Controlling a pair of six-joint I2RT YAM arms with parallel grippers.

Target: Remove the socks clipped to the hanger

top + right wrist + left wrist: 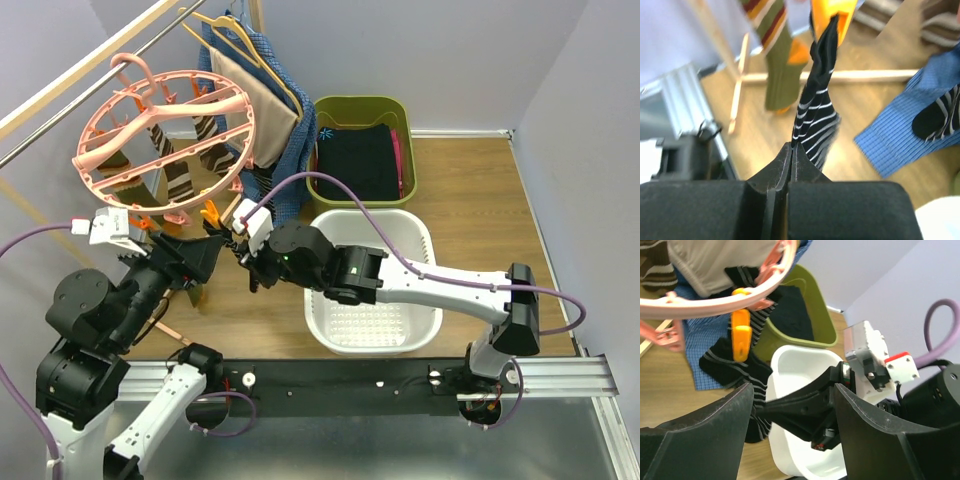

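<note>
The salmon-pink ring hanger (165, 135) hangs from a rail at the upper left, with brown striped socks (185, 170) clipped under it. In the right wrist view my right gripper (791, 146) is shut on the lower end of a black sock with white stripes (815, 115), which hangs from an orange clip (832, 15). In the left wrist view the same sock (732, 367) hangs from the orange clip (740, 335) under the hanger's rim (715, 305). My left gripper (792, 390) is open and empty, close beside the right gripper (248, 266).
A white basket (420, 240) stands on the floor under the right arm, and a green bin (330, 108) with black clothing is behind it. A blue garment (905, 135) and a beige one (262, 95) hang on coat hangers beside the ring. An olive striped sock (777, 65) hangs nearby.
</note>
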